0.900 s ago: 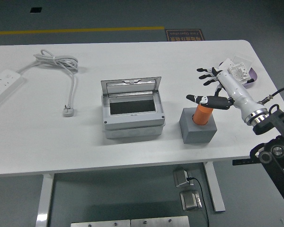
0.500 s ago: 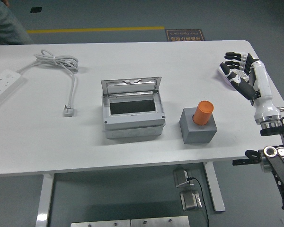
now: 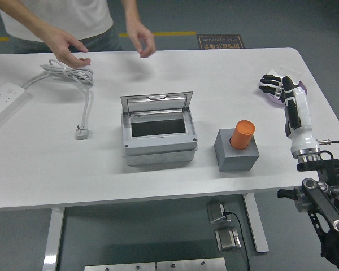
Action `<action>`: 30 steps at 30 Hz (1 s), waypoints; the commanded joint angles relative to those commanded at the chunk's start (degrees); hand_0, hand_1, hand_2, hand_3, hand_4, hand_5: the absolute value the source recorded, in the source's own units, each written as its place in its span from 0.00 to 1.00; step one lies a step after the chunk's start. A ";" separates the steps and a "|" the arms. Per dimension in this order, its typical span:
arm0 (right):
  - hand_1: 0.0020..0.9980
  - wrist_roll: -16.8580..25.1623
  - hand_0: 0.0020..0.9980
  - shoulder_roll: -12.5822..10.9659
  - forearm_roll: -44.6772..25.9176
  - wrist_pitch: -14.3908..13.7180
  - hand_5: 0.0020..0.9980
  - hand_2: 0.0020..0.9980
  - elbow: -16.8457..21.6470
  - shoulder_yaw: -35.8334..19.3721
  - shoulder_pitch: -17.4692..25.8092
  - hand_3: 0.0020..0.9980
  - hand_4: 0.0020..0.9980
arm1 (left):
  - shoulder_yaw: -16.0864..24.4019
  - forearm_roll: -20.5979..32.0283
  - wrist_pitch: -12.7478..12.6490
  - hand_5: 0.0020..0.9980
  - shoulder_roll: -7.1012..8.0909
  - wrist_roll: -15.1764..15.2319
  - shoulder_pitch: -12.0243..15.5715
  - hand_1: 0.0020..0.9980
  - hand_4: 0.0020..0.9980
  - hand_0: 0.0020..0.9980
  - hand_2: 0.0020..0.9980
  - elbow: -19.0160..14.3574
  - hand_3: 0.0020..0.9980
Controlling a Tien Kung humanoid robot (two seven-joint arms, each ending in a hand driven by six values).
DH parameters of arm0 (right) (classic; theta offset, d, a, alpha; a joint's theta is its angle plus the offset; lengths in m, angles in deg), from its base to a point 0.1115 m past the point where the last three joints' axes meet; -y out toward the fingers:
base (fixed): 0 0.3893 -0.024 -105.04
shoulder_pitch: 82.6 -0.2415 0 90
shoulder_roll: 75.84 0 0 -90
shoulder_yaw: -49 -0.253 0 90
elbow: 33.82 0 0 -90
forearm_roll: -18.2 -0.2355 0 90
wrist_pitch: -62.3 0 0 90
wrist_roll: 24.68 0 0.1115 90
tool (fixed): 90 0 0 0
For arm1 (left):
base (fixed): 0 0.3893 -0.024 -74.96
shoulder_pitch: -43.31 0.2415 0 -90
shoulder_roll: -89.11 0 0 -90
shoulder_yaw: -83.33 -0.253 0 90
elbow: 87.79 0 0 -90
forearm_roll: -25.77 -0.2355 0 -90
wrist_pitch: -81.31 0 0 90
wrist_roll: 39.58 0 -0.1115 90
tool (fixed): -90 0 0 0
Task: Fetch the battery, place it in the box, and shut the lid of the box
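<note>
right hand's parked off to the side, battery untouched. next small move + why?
Probably bring the right hand back left and down toward the orange battery. The battery stands upright in its grey holder, ungrasped, and the box sits open with its lid up, ready to receive it. The hand holds nothing and lies well right of the battery.

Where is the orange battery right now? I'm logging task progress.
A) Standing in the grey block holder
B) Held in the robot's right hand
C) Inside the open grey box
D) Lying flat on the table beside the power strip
A: the orange battery stands upright in the grey block holder, to the right of the open grey box, while the right hand is off at the table's far right, holding nothing.
</note>
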 joint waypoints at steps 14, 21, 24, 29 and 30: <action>0.60 0.14 0.67 0.88 -1.43 0.72 0.91 0.60 -4.35 3.84 -0.44 0.64 1.00 | -0.05 -0.20 -0.06 0.35 -0.11 0.21 -0.01 0.58 0.70 0.54 0.64 0.00 0.71; 0.60 -0.30 0.67 0.84 -1.55 1.41 0.91 0.60 -4.80 5.52 -0.42 0.64 1.00 | -0.04 -0.40 -0.11 0.34 -0.14 0.33 -0.02 0.58 0.70 0.54 0.64 0.00 0.71; 0.60 -0.82 0.67 0.82 -0.99 2.14 0.89 0.60 -4.92 5.89 -0.41 0.64 1.00 | -0.04 -0.52 -0.15 0.34 -0.18 0.40 -0.02 0.58 0.70 0.54 0.64 0.00 0.71; 0.62 -1.96 0.68 0.68 1.04 3.39 0.64 0.61 -5.01 6.20 -0.42 0.65 0.96 | 0.26 -1.12 -0.02 0.34 -0.26 0.82 -0.08 0.58 0.70 0.54 0.63 0.00 0.70; 0.62 -2.14 0.68 0.65 1.38 3.58 0.64 0.61 -4.99 6.23 -0.42 0.65 0.96 | 0.35 -1.27 0.00 0.34 -0.27 0.91 -0.08 0.58 0.70 0.54 0.63 0.00 0.70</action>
